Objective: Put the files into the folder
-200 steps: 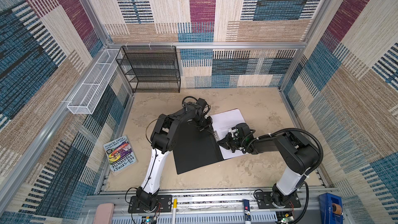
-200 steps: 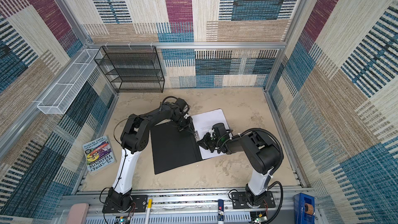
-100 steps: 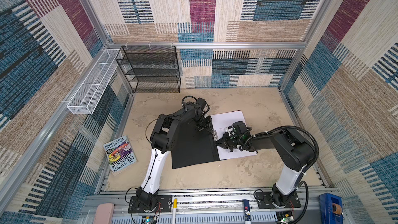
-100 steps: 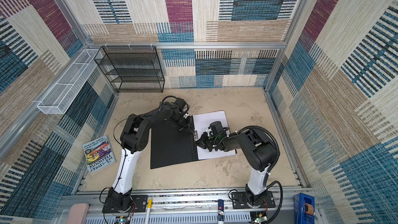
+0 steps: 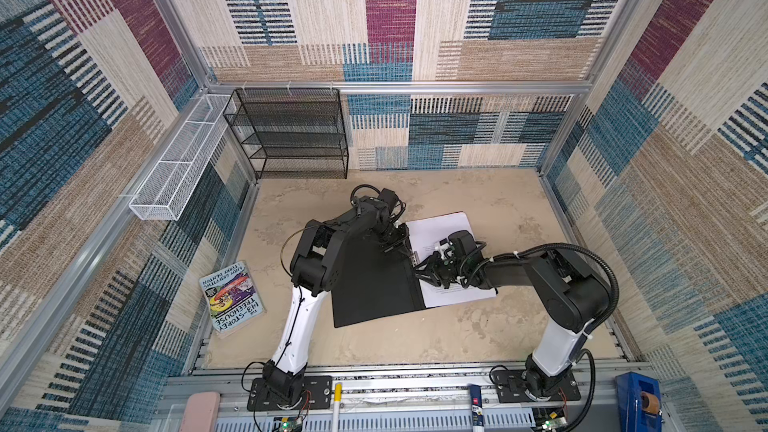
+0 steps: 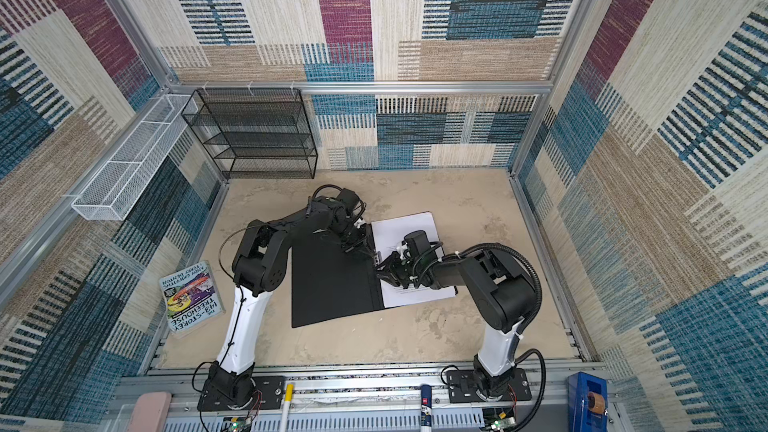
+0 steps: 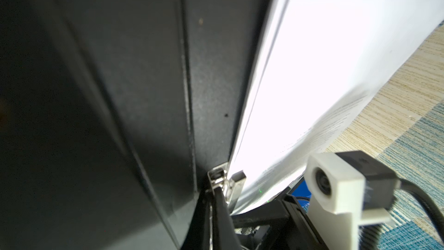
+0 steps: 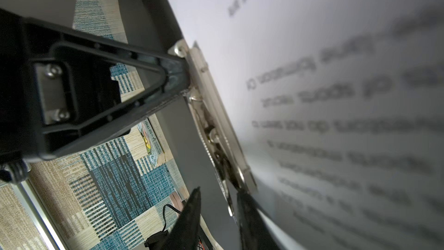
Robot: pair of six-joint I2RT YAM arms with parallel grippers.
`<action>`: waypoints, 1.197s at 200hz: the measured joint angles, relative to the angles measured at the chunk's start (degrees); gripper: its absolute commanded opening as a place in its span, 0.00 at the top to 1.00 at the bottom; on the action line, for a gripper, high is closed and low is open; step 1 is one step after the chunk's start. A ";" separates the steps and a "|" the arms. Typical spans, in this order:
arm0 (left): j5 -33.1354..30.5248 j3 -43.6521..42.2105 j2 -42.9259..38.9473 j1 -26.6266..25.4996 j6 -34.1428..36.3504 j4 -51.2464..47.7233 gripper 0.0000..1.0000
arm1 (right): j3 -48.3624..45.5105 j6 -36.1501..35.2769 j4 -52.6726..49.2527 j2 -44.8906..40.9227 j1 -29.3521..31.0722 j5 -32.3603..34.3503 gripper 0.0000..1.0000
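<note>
The files [image 5: 442, 228] lie as a white stack on the 3 o'clock half of the folder [image 5: 370, 284], which is spread open and flat near the middle of the tabletop [image 5: 511, 201], its black inside up. The sheets' 9 o'clock edge runs along the metal spine clip [image 8: 216, 116]; small print shows on the top sheet near the right arm.

The left pincer [image 5: 395, 245] is clenched, its tip pressed against the clip's 12 o'clock end, as both wrist views show. The right pincer [image 8: 218, 203] is released, its fingers [image 8: 193, 205] standing apart at the clip's 6 o'clock end. One of them seems to rest on the sheet's edge, though the blur there makes this uncertain.

A colourful paperback book [image 5: 232, 296] lies well apart at 9 o'clock of the folder. A black wire rack [image 5: 291, 135] stands at 11 o'clock against the back wall.
</note>
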 measured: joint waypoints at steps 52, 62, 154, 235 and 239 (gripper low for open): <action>-5.57 4.81 -0.48 -1.57 3.61 -4.28 0.78 | 4.22 -5.22 -8.50 -6.49 -0.22 2.78 0.28; -7.52 5.68 -1.16 -1.97 5.14 -5.33 0.69 | 5.22 -6.80 -10.45 -8.13 -0.48 3.43 0.25; -26.36 -26.16 -42.25 2.97 7.37 5.29 0.00 | 7.19 -26.77 -29.88 -17.09 -14.95 17.68 0.00; -24.83 -67.43 -62.10 20.35 2.34 19.15 0.01 | 3.19 -33.83 -22.80 -10.29 -24.30 19.04 0.00; -24.52 -67.65 -61.48 20.48 2.29 19.85 0.01 | 2.95 -34.10 -21.81 -10.10 -24.35 18.75 0.00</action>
